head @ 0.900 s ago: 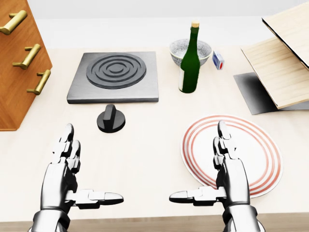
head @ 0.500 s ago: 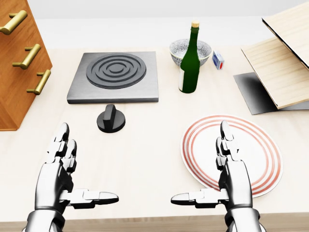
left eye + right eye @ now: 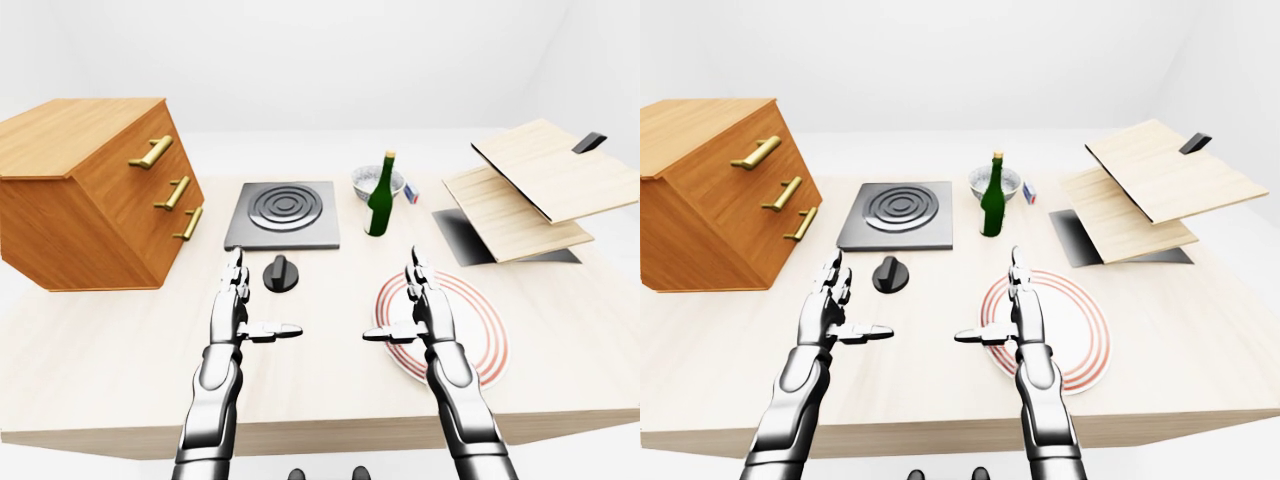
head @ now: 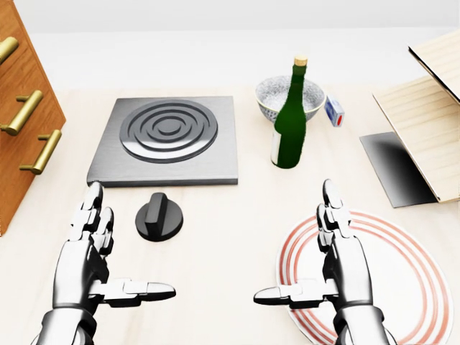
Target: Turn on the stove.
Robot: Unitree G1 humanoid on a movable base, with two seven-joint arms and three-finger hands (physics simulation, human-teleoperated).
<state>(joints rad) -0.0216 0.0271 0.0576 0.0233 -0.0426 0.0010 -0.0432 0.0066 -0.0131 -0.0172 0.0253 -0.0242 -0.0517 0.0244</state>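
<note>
- Nearest in the head view, the left hand point(image 4: 90, 262) and right hand point(image 4: 343, 266) hover over the pale counter point(image 4: 215, 244), fingers spread and released, thumbs pointing inward, grasping nothing.
- The right hand hangs over the rim of a red-ringed plate point(image 4: 402, 273).
- Just above the left hand sits the stove knob point(image 4: 159, 217), a round black dial with a raised bar across it, standing apart from both hands.
- It looks rigid and fixed in place, so it should turn rather than lift; pinching the bar looks the surest hold.
- Beyond lies the stove point(image 4: 167, 139), a dark slab with concentric rings.
- Farther right stand a green bottle point(image 4: 289, 129) and a bowl point(image 4: 277, 95).
</note>
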